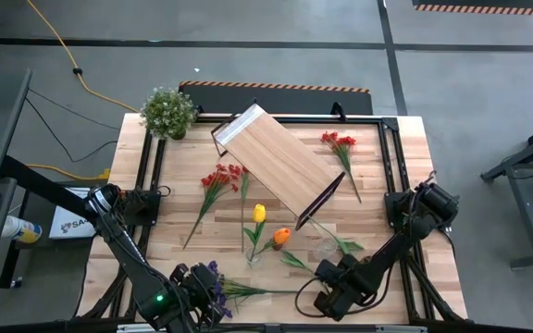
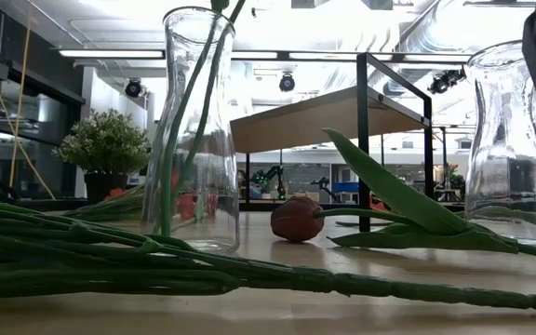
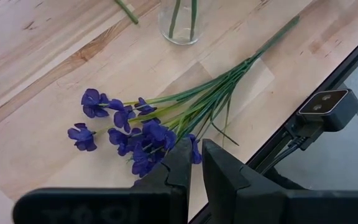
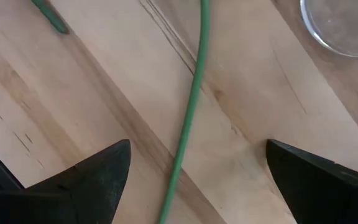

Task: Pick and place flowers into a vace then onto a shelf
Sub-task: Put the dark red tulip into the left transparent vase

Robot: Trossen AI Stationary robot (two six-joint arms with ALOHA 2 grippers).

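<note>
Right gripper (image 4: 191,180) fingers spread, straddling green stem (image 4: 191,106) running lengthwise between them; left gripper (image 3: 194,168) fingers nearly together.

Butcher-block table (image 1: 405,157), flowers (image 1: 216,185) scattered flat, two glass vases (image 2: 198,140) upright, angled shelf (image 1: 280,162) (black-framed), potted plant (image 1: 167,113)

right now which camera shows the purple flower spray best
The left wrist view: the purple spray lies whole on the wood, blossoms and stems. The high view shows it small beside the left hand. The low view shows only green stems; the right wrist view, just the stem tip.
</note>
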